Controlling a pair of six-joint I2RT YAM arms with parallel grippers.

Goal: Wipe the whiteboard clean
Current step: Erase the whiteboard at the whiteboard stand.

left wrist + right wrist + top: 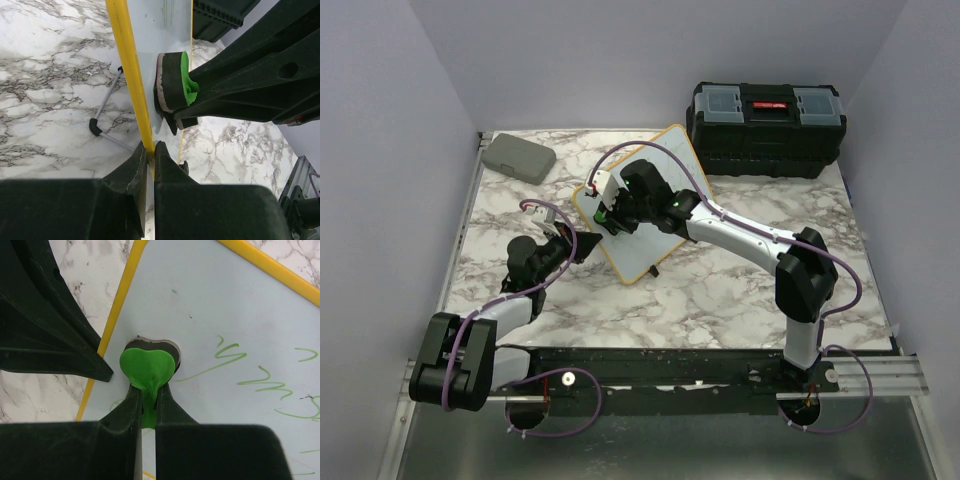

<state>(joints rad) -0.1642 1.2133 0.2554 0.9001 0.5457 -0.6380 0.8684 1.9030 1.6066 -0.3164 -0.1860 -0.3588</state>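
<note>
The small white board with a thin yellow frame and rounded corners (225, 300) stands tilted on its edge near the middle of the white-and-grey marbled table (720, 300), propped on a thin metal leg with a black foot (104, 109). Green handwritten strokes (260, 377) run across the part of its face seen from the right wrist, with a few fainter marks near the frame, but on this showing much of the board is clean. The patch above the pad and toward the near corner looks bare, though whether it was wiped or never written on cannot be told. A heart-shaped eraser with a bright green grip and a dark felt pad (147, 365) lies flat against the board face just inside one long edge. The right gripper (148, 392) is pinching the green grip, its fingers pressed tight on it. The left gripper (150, 150) is clamped on the yellow frame at the board's edge, steadying it. My judgement is that the wiping is at an early stage: the pad is in contact, and the written area beside it is left to cover. Well apart at the back stand a black plastic toolbox with a red label (765, 125) and a flat grey rectangular case (518, 157).
</note>
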